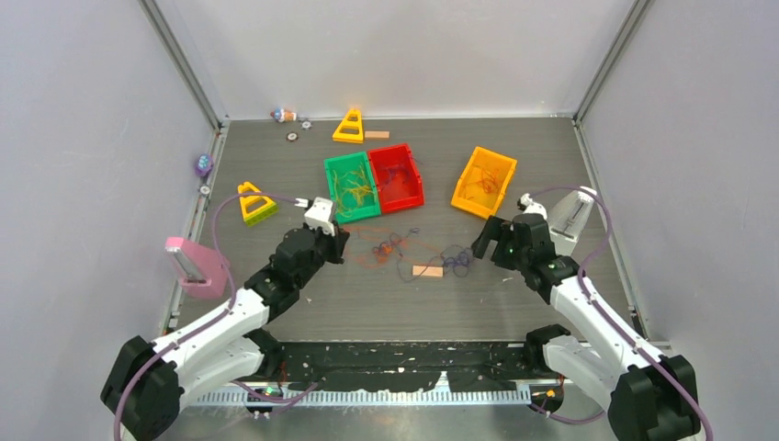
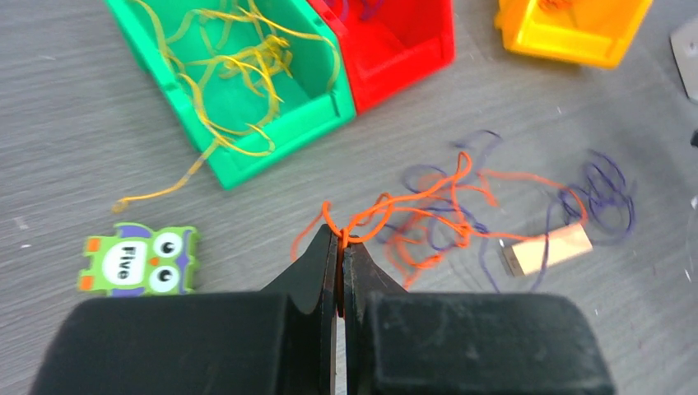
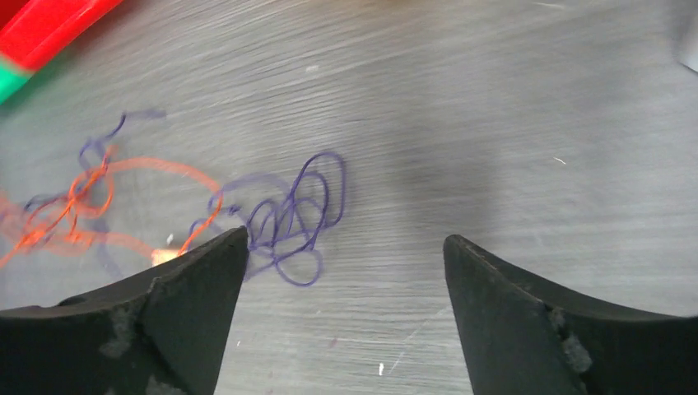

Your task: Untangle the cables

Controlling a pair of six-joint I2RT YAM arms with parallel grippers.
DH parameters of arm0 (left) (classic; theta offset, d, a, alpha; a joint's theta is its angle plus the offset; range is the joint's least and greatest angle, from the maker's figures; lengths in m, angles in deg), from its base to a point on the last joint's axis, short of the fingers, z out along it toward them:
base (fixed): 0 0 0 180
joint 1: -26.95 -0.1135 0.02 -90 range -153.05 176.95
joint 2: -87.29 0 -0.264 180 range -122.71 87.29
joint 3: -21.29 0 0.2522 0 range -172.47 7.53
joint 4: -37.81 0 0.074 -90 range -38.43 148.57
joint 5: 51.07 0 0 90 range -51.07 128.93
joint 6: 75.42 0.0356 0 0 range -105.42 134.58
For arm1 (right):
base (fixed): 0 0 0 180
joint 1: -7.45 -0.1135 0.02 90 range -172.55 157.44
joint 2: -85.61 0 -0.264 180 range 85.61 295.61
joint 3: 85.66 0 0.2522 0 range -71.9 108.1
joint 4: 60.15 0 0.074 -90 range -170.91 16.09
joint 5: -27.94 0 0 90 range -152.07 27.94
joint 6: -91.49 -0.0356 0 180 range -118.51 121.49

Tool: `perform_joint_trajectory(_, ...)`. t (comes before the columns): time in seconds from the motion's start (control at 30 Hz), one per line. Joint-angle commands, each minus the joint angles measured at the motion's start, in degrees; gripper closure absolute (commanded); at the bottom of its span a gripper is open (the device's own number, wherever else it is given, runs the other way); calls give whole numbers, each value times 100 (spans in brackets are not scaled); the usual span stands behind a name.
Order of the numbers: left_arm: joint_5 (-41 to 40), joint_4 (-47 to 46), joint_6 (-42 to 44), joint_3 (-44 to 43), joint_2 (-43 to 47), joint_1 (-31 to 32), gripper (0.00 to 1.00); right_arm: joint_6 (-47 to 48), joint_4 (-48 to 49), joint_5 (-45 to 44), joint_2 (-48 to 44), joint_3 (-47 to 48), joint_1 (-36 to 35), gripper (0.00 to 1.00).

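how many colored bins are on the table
3: the green bin at mid-table, the red bin against its right side, the orange bin apart, farther right. None looks hidden.

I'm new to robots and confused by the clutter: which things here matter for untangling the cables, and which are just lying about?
Part of the job: orange cables, pinched by the left end effector; purple cables; yellow cables in the green bin; probably the red bin and orange bin.

Lying about: owl tile; wooden block; yellow triangle stands; pink object.
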State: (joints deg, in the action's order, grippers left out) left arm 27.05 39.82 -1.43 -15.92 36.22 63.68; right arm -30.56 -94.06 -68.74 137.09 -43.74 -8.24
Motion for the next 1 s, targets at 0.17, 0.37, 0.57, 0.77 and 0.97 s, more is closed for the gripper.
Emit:
perform_joint_trajectory(0.17,1161,-232,172,-508,-420,-17,100,1585,794,1454,613,1023,-1072,2)
perform_joint_trajectory(0.37,1645,380,130,-944,-202,-16,100,1810,1213,1254,1510,1637,-1902,10)
perform_joint_trajectory(0.57,2471,1017,259,-1461,-158,-7,100,2491,2464,1952,1906,1798,-2424,15)
perform_joint_trajectory(0.77,2951,1158,283,-1702,-132,39,100,2978,3063,1955,2133,2019,-2631,15)
perform_joint_trajectory(0.97,3047,1308,283,-1752,-81,46,100,3238,3014,1990,2088,2212,-2772,29)
